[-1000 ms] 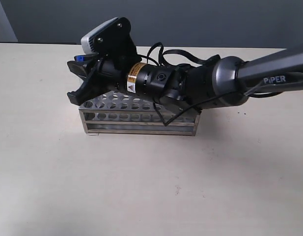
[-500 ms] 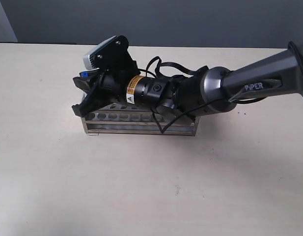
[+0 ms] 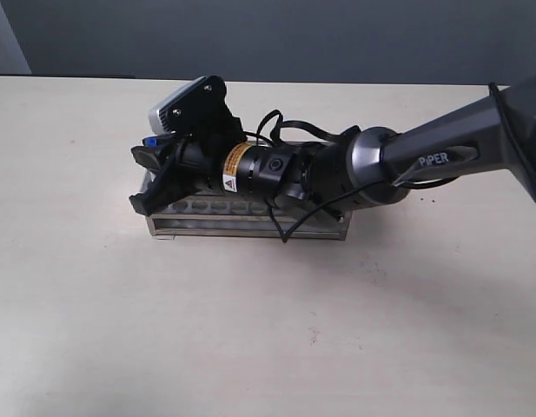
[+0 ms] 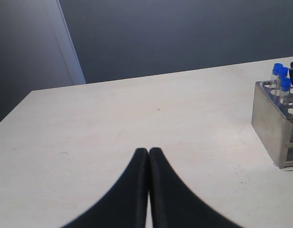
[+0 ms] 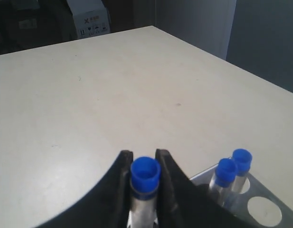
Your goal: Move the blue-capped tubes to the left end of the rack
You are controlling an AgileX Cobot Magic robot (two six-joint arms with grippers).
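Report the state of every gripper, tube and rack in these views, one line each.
right gripper: shut on the held blue-capped tube.
held blue-capped tube: capped, upright, pinched at the cap; whether its foot sits in a hole cannot be told.
seated blue-capped tubes: three beside it, capped, upright in rack holes.
rack: upright on the table.
left gripper: shut, holding nothing.

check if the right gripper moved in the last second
Yes. The right gripper has dropped lower, toward the left end of the rack, which stayed put.
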